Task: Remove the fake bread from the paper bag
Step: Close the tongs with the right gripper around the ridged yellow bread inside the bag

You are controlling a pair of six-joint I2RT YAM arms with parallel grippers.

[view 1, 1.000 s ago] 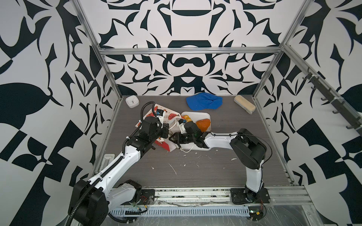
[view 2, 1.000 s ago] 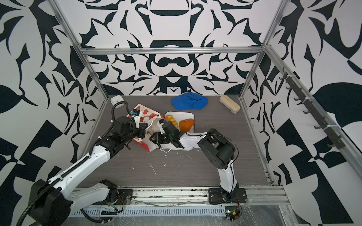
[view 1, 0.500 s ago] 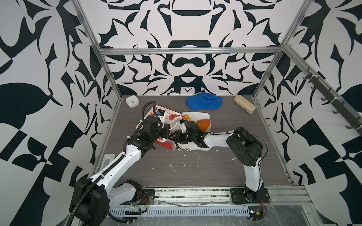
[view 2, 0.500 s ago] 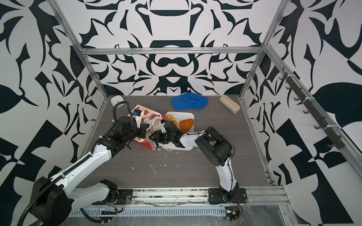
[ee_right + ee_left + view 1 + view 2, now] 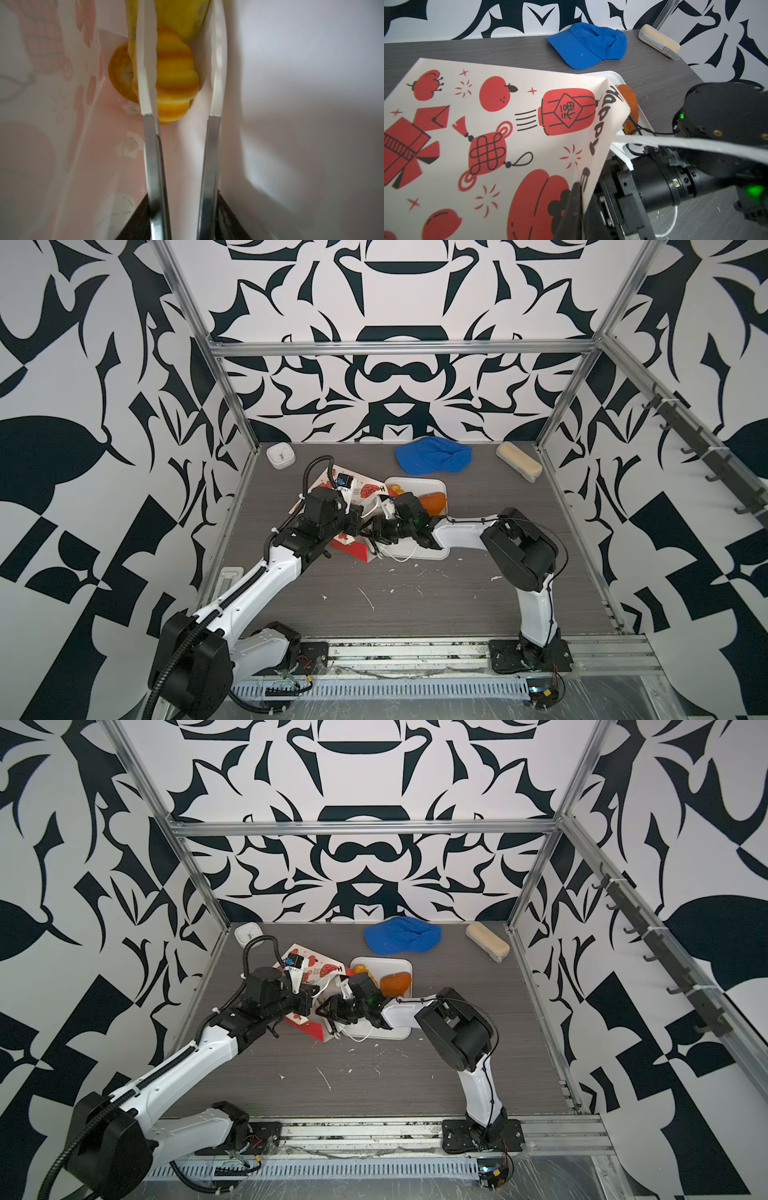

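Paper bag lies on its side on the grey worktop, centre-left in both top views, with its mouth at the left edge of the white tray. My left pincer is clamped shut on the bag's rim at the mouth. My right pincer reaches inside the bag. Its long fingers stand apart with a striped yellow croissant between them, upper centre in the right wrist view. I cannot tell whether they pinch it. A round orange pastry sits just left of the croissant. On the tray rest a brown pastry and a yellow pastry.
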